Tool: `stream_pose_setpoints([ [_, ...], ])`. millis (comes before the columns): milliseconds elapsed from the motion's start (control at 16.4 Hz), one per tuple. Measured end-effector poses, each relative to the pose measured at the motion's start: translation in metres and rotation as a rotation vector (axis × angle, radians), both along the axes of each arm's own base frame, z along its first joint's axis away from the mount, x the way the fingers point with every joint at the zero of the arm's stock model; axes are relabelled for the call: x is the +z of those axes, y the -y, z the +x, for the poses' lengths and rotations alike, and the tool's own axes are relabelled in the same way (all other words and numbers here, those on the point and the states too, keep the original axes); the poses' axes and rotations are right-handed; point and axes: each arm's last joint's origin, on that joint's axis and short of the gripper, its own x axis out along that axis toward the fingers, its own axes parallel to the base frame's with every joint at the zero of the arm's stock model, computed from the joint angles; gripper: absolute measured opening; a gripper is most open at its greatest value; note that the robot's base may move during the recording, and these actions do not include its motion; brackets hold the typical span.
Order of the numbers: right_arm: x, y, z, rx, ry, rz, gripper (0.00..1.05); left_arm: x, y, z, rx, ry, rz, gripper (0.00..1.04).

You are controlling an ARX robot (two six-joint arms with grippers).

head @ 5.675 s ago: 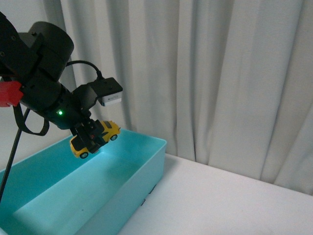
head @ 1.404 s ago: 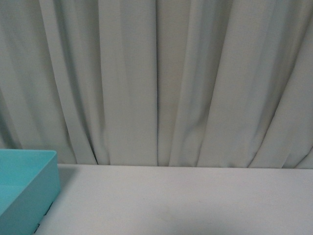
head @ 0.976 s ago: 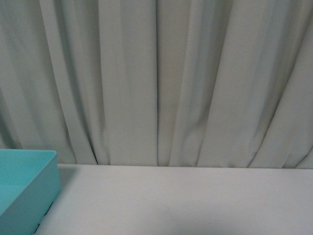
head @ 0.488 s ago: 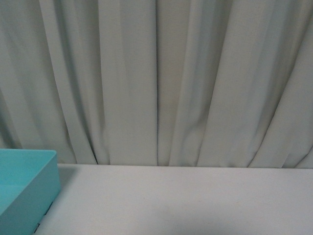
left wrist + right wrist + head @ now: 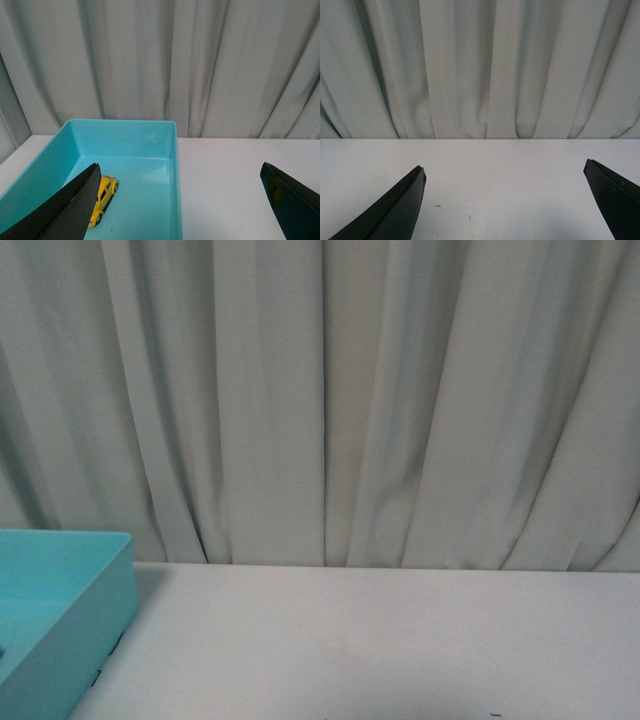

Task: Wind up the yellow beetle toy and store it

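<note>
Both grippers, left (image 5: 182, 210) and right (image 5: 505, 207), hang released; toy (image 5: 102, 192) lies in bin (image 5: 172, 150), so storing looks done.

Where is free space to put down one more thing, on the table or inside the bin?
The table is bare from the bin wall across to the curtain behind; the front and right wrist views show the same bare top. Inside the bin, most of the floor is free; only the toy sits there, near the wall farthest from the bare table.
</note>
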Motion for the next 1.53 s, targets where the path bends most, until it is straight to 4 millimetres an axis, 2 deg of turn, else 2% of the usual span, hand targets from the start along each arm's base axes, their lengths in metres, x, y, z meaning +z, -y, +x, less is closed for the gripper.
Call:
stream_pose_setpoints([
  [1526,0.0000,0.0000,0.0000,0.000,0.000,0.000,0.98,0.0001,0.0000,0.0000,0.000,0.001,0.000,0.98],
])
